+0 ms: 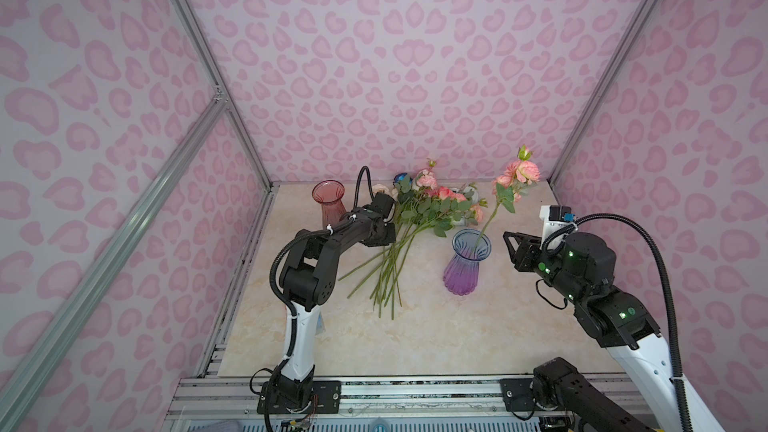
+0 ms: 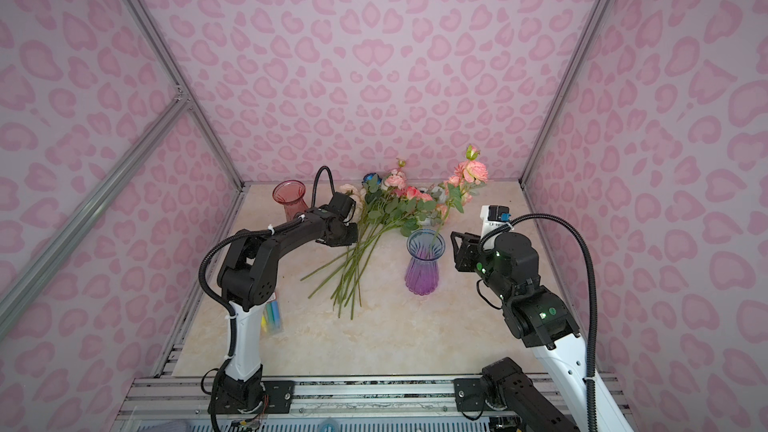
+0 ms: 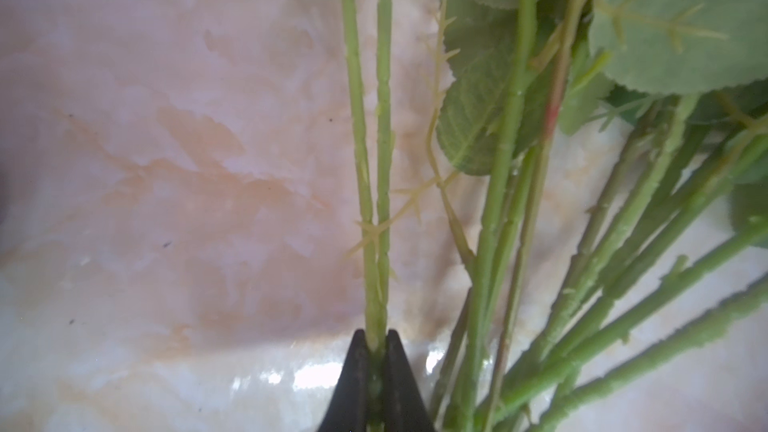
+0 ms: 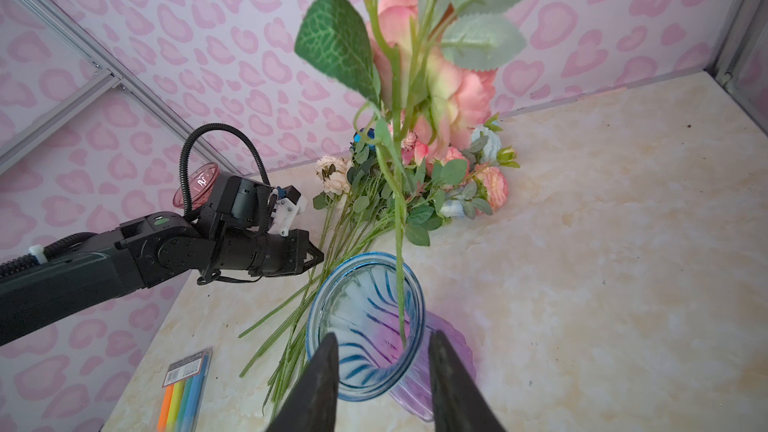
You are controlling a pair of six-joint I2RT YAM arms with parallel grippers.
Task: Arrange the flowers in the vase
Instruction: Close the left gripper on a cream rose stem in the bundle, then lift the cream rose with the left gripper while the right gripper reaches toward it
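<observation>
The flowers [image 1: 419, 218] lie heaped at the far middle of the table [image 1: 498, 326], stems fanned toward the near side; a lift could drag tangled neighbours along. Right of them the blue-purple vase [image 1: 465, 272] holds one leaning pink rose [image 1: 528, 170]; a knock might tip it. My right gripper [image 4: 383, 336] sits beside its rim, jaws apart, empty. My left gripper [image 3: 376, 336] pinches what look like two stems [image 3: 384, 118], so both may come up.

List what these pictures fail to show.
- Left wrist view: heads of the stems in the left gripper are cut off by the frame edge.
- Both top views: base of the red vase is hidden behind the left arm.
- Right wrist view: label on the pen pack is too small to read.
</observation>
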